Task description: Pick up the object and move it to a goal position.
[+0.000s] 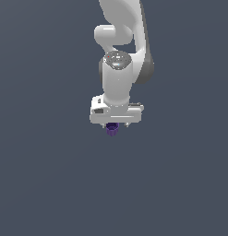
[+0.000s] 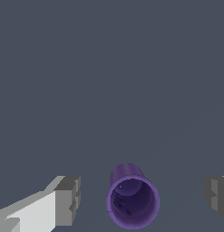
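A: Item one, the arm?

B: White arm (image 1: 119, 69), jointed, hanging straight down over a flat grey-blue floor (image 1: 41, 184). Its pale flat hand block sits at the lower end.

A: Item two, the gripper?

B: Gripper (image 2: 141, 199), two grey-tipped fingers (image 2: 68, 199), spread wide. In the wrist view one finger stands on each side of the cup, both clearly apart from it, neither pad touching its wall. It holds nothing.

A: Item three, the cup?

B: Cup (image 2: 132, 201), small, dark purple, round and hollow. The wrist view looks into its open mouth, and the inside shows a darker bottom. It lies between the two fingers, closer to the white-backed finger than to the other one.

A: And seen from outside?

B: In the exterior view the cup (image 1: 111, 129) shows as a small purple stub just under the gripper (image 1: 116, 123), a little toward the exterior view's left of the hand block's middle. Whether it rests on the floor there, I cannot tell.

A: Anything else listed?

B: Only the floor.
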You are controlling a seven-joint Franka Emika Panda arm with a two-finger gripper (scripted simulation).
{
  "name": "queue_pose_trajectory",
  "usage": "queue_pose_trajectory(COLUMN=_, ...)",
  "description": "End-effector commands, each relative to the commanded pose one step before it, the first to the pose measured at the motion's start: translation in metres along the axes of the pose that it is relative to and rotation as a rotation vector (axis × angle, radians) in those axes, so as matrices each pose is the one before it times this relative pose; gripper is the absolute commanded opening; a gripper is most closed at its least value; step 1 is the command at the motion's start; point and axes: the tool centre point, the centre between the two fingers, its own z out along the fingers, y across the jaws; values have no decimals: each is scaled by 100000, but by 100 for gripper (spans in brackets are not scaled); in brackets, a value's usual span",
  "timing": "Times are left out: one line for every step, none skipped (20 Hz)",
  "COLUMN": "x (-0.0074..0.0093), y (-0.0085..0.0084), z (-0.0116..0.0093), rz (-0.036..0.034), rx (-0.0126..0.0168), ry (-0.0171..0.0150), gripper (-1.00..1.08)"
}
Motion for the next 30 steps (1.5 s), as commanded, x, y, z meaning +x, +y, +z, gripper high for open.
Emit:
queue_pose_trajectory(x=0, y=1, z=0, rz=0, rx=0, ry=0, gripper=28)
queue_pose_trajectory(x=-15, y=46, z=4, rz=114, rx=-12, ry=-34, gripper=28)
queue_pose_trajectory(x=-43, y=130, z=12, rz=323, rx=-28, ry=-95, gripper=28)
queue_pose_trajectory(x=-70, y=217, z=21, rz=536, rx=-47, ry=-158, gripper=28)
queue_pose_trajectory(x=-95, y=297, z=28, rz=735, rx=-64, ry=-216, gripper=28)
queue_pose_trajectory(x=-97, y=303, z=29, rz=753, rx=-65, ry=-221, gripper=28)
queue_pose_trajectory(x=-68, y=212, z=20, rz=528, rx=-46, ry=-155, gripper=28)
queue_pose_trajectory(x=-38, y=121, z=12, rz=303, rx=-26, ry=-88, gripper=28)
queue_pose_trajectory(x=-10, y=24, z=1, rz=66, rx=-6, ry=-19, gripper=28)
queue_pose_trajectory(x=18, y=-42, z=-1, rz=-114, rx=10, ry=33, gripper=28)
queue_pose_trajectory(x=6, y=-29, z=0, rz=-96, rx=15, ry=11, gripper=28)
queue_pose_trajectory(x=-9, y=16, z=18, rz=-101, rx=41, ry=-50, gripper=28)
queue_pose_trajectory(x=-13, y=17, z=34, rz=-198, rx=76, ry=-87, gripper=28)
queue_pose_trajectory(x=-15, y=15, z=46, rz=-299, rx=109, ry=-115, gripper=28)
queue_pose_trajectory(x=-18, y=17, z=58, rz=-394, rx=141, ry=-142, gripper=28)
queue_pose_trajectory(x=-22, y=18, z=70, rz=-490, rx=175, ry=-172, gripper=28)
queue_pose_trajectory(x=-26, y=23, z=82, rz=-572, rx=207, ry=-199, gripper=28)
queue_pose_trajectory(x=-31, y=28, z=95, rz=-660, rx=244, ry=-231, gripper=28)
queue_pose_trajectory(x=-35, y=34, z=107, rz=-740, rx=278, ry=-259, gripper=28)
queue_pose_trajectory(x=-39, y=34, z=120, rz=-829, rx=316, ry=-285, gripper=28)
queue_pose_trajectory(x=-43, y=37, z=131, rz=-916, rx=354, ry=-308, gripper=28)
queue_pose_trajectory(x=-47, y=41, z=143, rz=-1000, rx=393, ry=-331, gripper=28)
queue_pose_trajectory(x=-51, y=45, z=154, rz=-1086, rx=435, ry=-352, gripper=28)
queue_pose_trajectory(x=-56, y=47, z=167, rz=-1181, rx=483, ry=-375, gripper=28)
queue_pose_trajectory(x=-60, y=50, z=179, rz=-1274, rx=531, ry=-393, gripper=28)
queue_pose_trajectory(x=-65, y=53, z=191, rz=-1368, rx=583, ry=-410, gripper=28)
queue_pose_trajectory(x=-69, y=55, z=203, rz=-1464, rx=637, ry=-424, gripper=28)
queue_pose_trajectory(x=-74, y=58, z=214, rz=-1558, rx=693, ry=-434, gripper=28)
queue_pose_trajectory(x=-79, y=60, z=224, rz=-1652, rx=751, ry=-440, gripper=28)
queue_pose_trajectory(x=-83, y=61, z=235, rz=-1748, rx=812, ry=-443, gripper=28)
